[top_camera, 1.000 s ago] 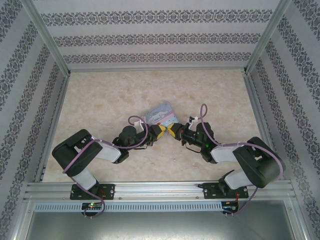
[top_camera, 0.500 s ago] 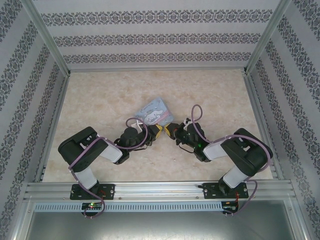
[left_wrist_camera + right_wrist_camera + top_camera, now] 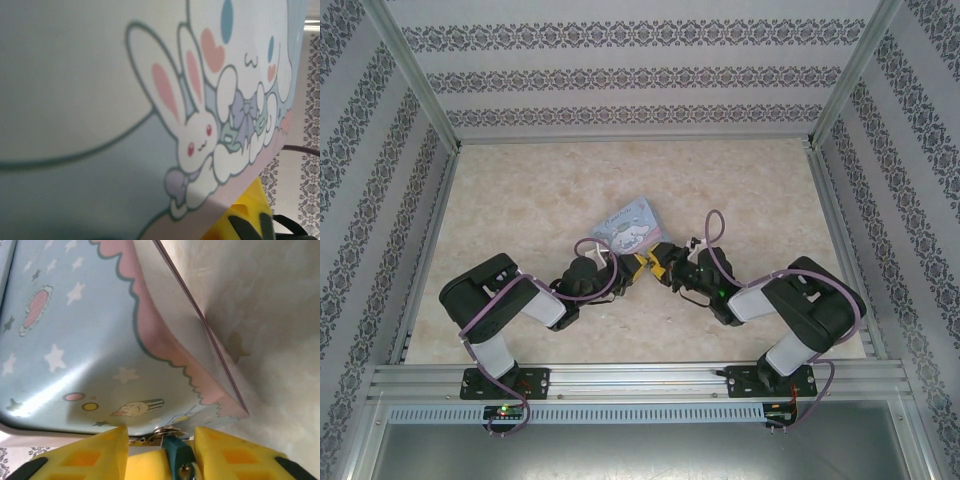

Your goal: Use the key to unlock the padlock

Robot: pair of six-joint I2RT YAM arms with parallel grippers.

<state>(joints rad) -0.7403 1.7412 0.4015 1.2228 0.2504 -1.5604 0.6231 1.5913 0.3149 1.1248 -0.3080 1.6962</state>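
Since half a second ago the tin [image 3: 632, 228] has hardly tilted, so its cartoon-dog face still looks at the overhead camera, and the two grippers have drawn closer below it. From above, the left gripper [image 3: 639, 264] and right gripper [image 3: 661, 259] meet tip to tip at the tin's lower edge, near the middle of the table [image 3: 520, 190].

Left wrist view: the tin's printed face crowds the frame, with one yellow finger [image 3: 247, 215] at lower right — whether that gripper is wide or closed cannot be told.

Right wrist view: the padlock [image 3: 178, 454] sits at bottom centre, between the yellow fingers [image 3: 95, 455] — its silvery shackle [image 3: 167, 431] hooks onto the tin's lower edge.
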